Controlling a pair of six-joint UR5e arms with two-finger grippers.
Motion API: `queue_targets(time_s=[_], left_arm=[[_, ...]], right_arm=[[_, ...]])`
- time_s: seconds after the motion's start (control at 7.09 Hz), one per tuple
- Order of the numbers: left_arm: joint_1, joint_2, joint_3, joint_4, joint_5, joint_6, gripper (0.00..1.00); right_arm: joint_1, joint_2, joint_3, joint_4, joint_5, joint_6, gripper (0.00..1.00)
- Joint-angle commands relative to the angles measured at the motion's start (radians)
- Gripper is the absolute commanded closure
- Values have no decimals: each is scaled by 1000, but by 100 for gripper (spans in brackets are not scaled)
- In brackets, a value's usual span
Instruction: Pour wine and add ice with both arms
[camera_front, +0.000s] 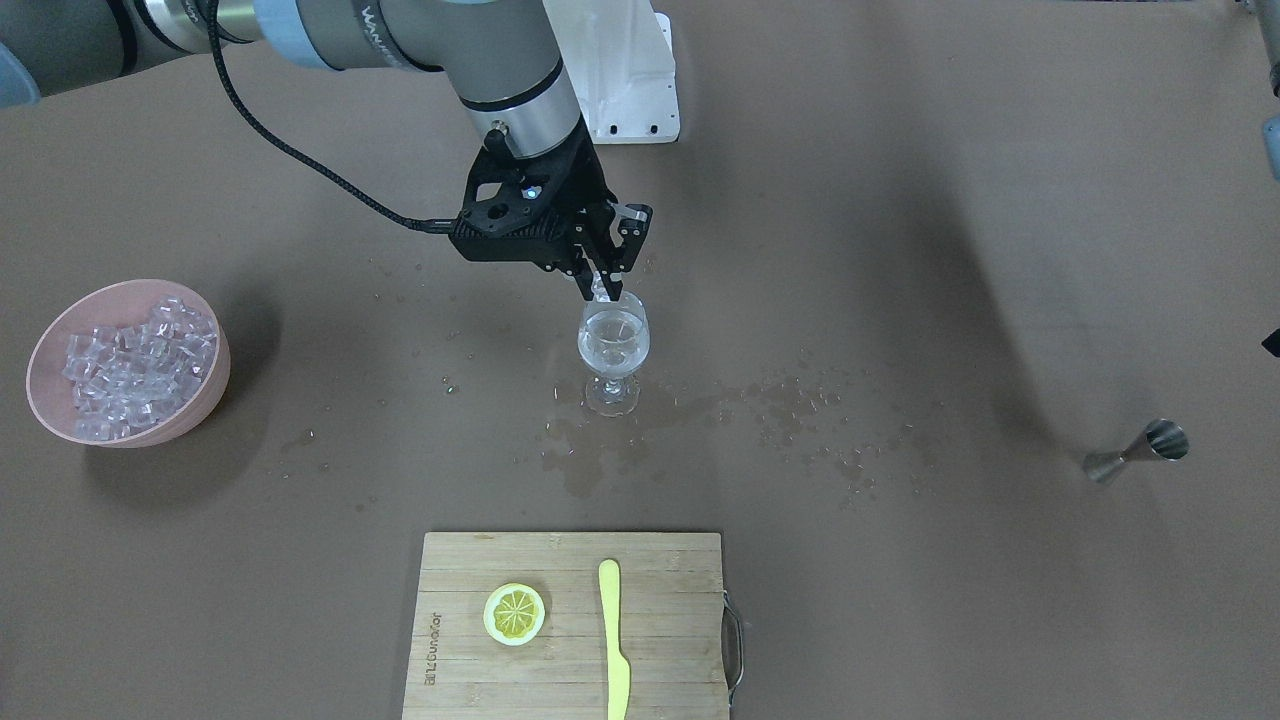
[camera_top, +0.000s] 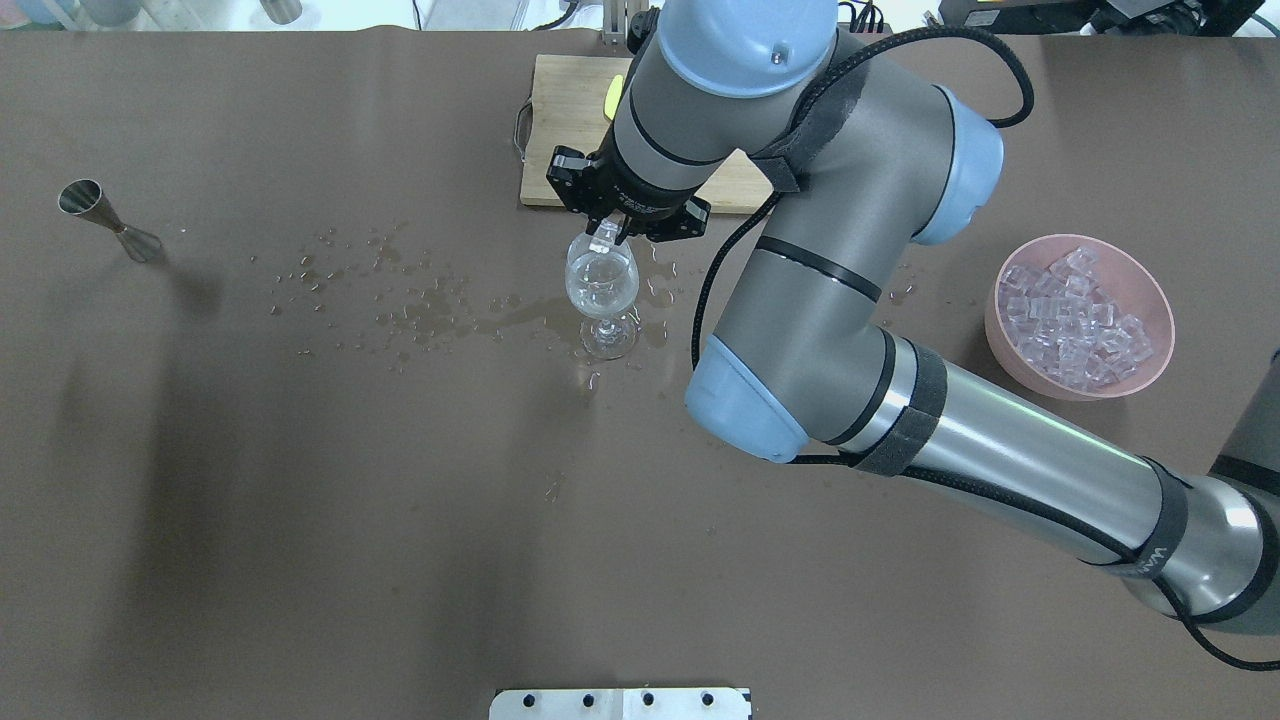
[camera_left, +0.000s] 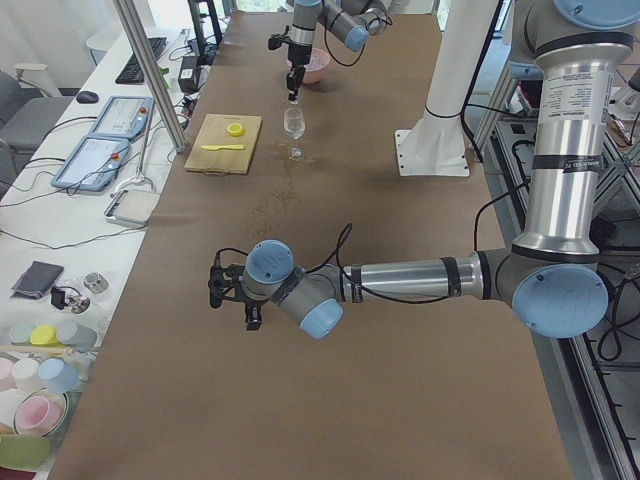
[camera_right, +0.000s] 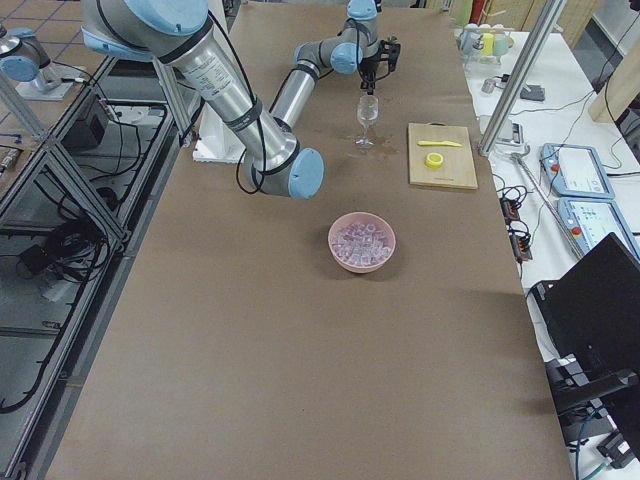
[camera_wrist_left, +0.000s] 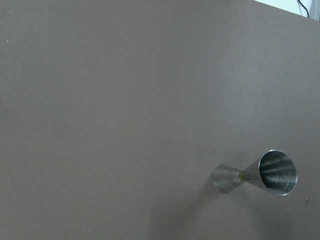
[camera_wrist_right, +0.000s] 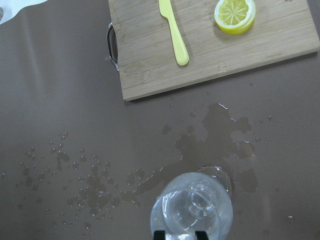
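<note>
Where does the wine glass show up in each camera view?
Front-facing: wine glass at centre, under the right gripper pinching an ice cube.
Overhead: glass at centre, just below the cutting board.
Exterior left: glass far, top centre, right of the board.
Exterior right: glass far, top centre, left of the board.
Left wrist: not in view.
Right wrist: glass at bottom edge, centre.
Shared landmark: the cutting board, absent only from left wrist.

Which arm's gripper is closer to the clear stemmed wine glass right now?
Right. The right gripper hangs just above the rim of the clear stemmed wine glass, pinching an ice cube. The left gripper is far off to the side, near the steel jigger.
</note>
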Motion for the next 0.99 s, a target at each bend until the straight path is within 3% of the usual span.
queue_targets(time_s=[0.0, 0.56, 0.71, 0.85], left_arm=[[5, -1, 7, -1, 0, 2, 2], [5, -1, 8, -3, 0, 3, 2], [5, -1, 7, -3, 0, 2, 2], [5, -1, 7, -3, 0, 3, 2]], right_arm=[[-8, 5, -5, -2, -15, 4, 100], [-8, 14, -41, 4, -19, 1, 100], [-10, 14, -44, 4, -19, -1, 9], [-8, 14, -44, 6, -18, -4, 0]])
